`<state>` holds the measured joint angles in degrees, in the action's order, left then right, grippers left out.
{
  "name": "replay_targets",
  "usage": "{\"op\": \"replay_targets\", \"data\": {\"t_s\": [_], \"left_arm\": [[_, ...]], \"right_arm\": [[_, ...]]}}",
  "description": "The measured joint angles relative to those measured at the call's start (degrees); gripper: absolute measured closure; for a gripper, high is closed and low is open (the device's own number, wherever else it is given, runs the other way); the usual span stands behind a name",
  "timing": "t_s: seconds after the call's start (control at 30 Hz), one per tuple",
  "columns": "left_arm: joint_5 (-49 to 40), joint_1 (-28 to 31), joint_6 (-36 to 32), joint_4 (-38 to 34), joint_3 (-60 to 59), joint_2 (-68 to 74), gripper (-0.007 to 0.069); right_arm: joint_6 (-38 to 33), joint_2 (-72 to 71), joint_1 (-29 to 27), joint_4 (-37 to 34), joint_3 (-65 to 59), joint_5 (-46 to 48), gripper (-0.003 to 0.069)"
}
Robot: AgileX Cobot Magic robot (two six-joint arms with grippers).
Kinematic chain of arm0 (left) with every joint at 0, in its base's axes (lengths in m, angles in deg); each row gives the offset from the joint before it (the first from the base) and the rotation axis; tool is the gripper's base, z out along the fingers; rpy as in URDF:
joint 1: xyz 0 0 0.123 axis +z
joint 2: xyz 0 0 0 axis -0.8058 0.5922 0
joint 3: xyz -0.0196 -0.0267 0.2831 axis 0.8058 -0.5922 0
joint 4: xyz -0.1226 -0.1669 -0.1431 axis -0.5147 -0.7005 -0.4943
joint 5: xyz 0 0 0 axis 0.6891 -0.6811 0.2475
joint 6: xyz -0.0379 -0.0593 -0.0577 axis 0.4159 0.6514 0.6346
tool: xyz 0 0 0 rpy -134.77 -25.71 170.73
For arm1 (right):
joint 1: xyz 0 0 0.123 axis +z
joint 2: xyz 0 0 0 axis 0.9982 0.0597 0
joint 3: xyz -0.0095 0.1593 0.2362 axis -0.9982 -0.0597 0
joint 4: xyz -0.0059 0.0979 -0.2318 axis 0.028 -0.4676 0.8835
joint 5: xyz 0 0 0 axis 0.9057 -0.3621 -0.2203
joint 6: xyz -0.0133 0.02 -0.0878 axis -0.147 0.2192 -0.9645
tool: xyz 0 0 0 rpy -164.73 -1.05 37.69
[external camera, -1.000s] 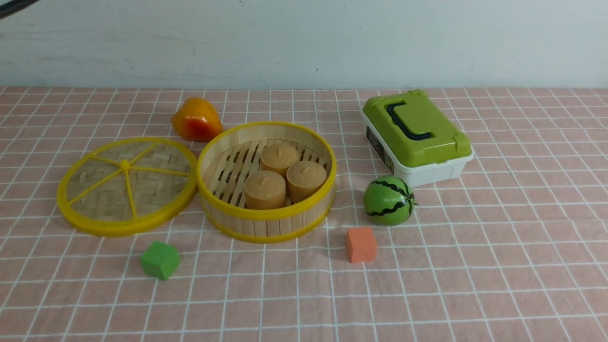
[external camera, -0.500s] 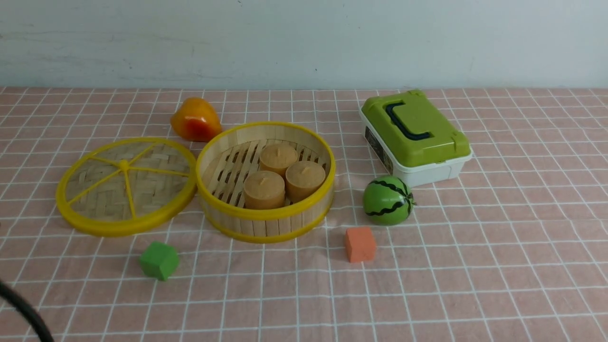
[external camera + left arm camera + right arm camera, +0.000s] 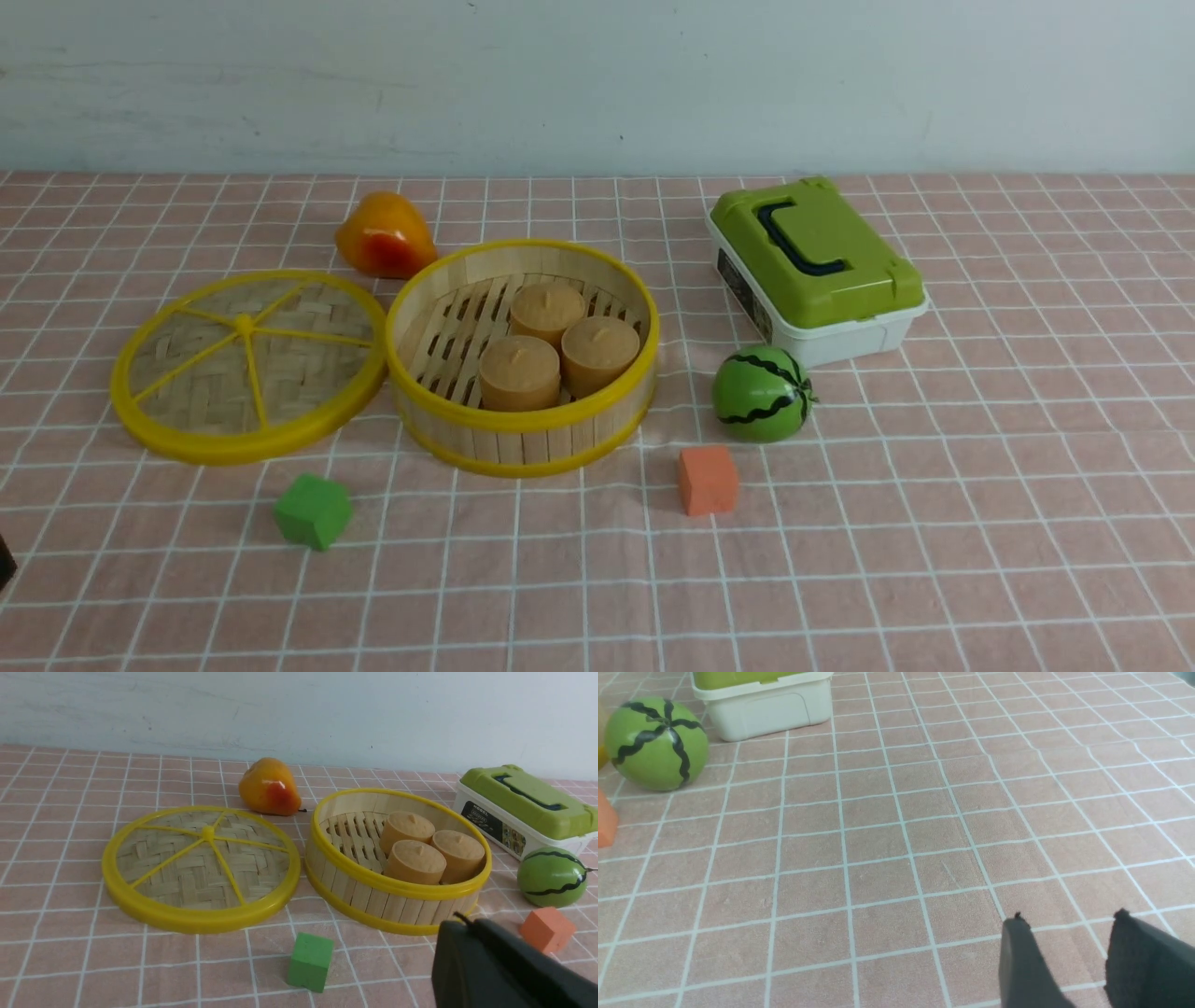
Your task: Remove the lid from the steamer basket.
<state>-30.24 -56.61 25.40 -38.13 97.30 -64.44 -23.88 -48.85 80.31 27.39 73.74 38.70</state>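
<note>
Since half a second ago, the dark shape at the front view's lower-left edge has shrunk to a sliver (image 3: pixel 4 563), which we cannot identify. The lid (image 3: pixel 250 364) lies flat just left of the steamer basket (image 3: pixel 523 439), perhaps touching it. We see the left gripper (image 3: pixel 460 921) closed and empty, the right gripper (image 3: pixel 1069 917) parted and empty, both cropped.

Front camera faces the wall (image 3: pixel 597 84) over the tabletop (image 3: pixel 934 560); left wrist lower, nearer, sharing the steamer basket (image 3: pixel 373 900); right wrist nearest, sharing the watermelon (image 3: pixel 656 742).
</note>
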Motion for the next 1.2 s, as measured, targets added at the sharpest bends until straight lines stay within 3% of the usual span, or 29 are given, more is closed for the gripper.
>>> {"op": "replay_targets", "data": {"t_s": [0.23,0.43,0.53,0.8,1.2], "left_arm": [[3.92,-0.88,3.53,3.74,-5.94,-6.73,0.0637],[4.19,-0.61,26.93,18.36,-18.35,-11.7,0.0637],[-0.89,-0.61,31.91,21.27,-19.1,-11.7,0.0637],[-2.67,-0.61,27.86,21.59,-19.29,-11.7,0.0637],[-2.67,-0.61,27.67,21.59,-19.29,-11.7,0.0637]], "right_arm": [[0.0,0.0,0.0,0.0,0.0,0.0,0.0418],[0.0,0.0,0.0,0.0,0.0,0.0,0.0418],[0.0,0.0,0.0,0.0,0.0,0.0,0.0418],[0.0,0.0,0.0,0.0,0.0,0.0,0.0418],[0.0,0.0,0.0,0.0,0.0,0.0,0.0418]]}}
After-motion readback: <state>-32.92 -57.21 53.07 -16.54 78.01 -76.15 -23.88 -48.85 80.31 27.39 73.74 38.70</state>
